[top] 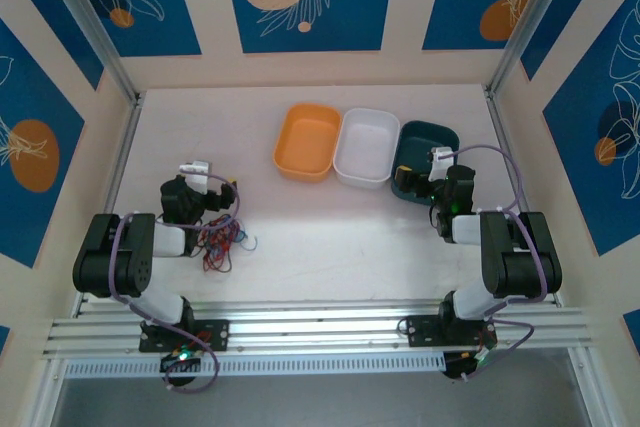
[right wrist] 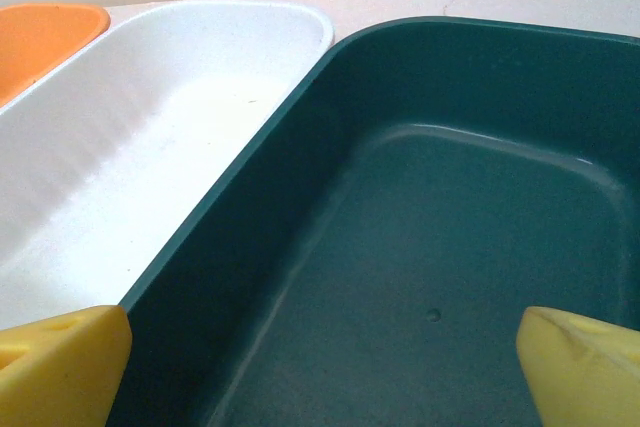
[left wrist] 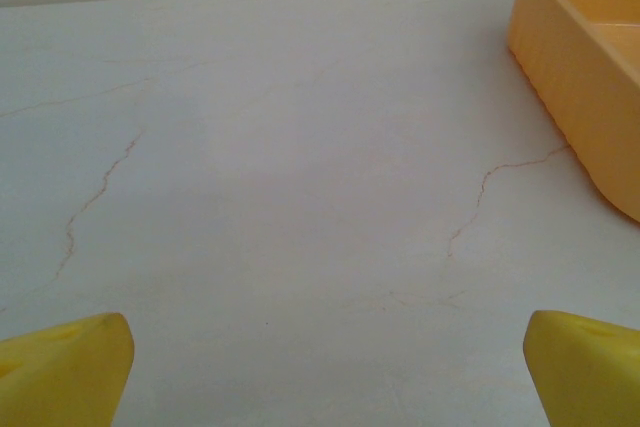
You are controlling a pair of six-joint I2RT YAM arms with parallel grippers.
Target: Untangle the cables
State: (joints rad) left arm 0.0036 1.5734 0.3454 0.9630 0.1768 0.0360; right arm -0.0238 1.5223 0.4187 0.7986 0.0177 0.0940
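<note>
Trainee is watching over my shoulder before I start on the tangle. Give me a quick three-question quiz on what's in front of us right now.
1. Multiple choice: the right gripper hangs over which bin? A orange bin, B white bin, C dark green bin.
2. True or false: the cables lie in a tangle on the table, close to the left arm and outside every bin.
3. Fill in: on the left gripper and the right gripper alike, the jaws stand ____.

Key: 1 C. 2 True. 3 open, with nothing between them.
</note>
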